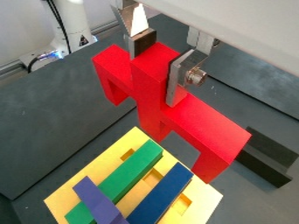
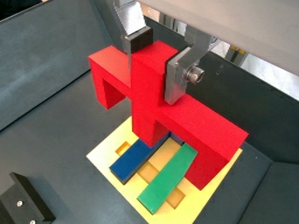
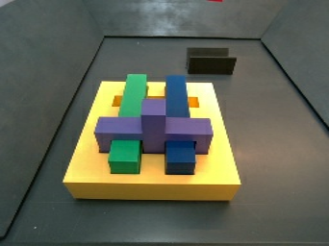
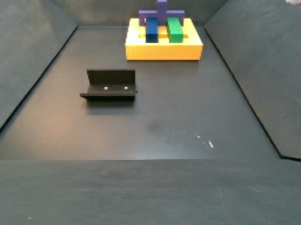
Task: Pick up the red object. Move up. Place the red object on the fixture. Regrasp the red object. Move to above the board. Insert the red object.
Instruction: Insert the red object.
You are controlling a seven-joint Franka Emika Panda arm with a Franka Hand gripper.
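Four views: two from the wrist, two from the side.
Writing: no brand, label or lettering can be read on any piece.
Gripper: the gripper shows in both wrist views, high over the floor; neither side view shows it.
Fingers: the two silver fingers are closed onto the red object's central stub, one plate on each face, with no gap to the red.
Red object: the red object hangs from the gripper, its bar sloping across both wrist views and a leg pointing down at each end; only a tip of it shows in the side views, at the top edge of one.
Board: the yellow board lies below the red object, carrying a green block and a blue block side by side with a purple cross-piece over them.
Fixture: the fixture stands on the dark floor, well apart from the board.
Side views only: the fixture's upright back wall and base plate show whole in a side view.
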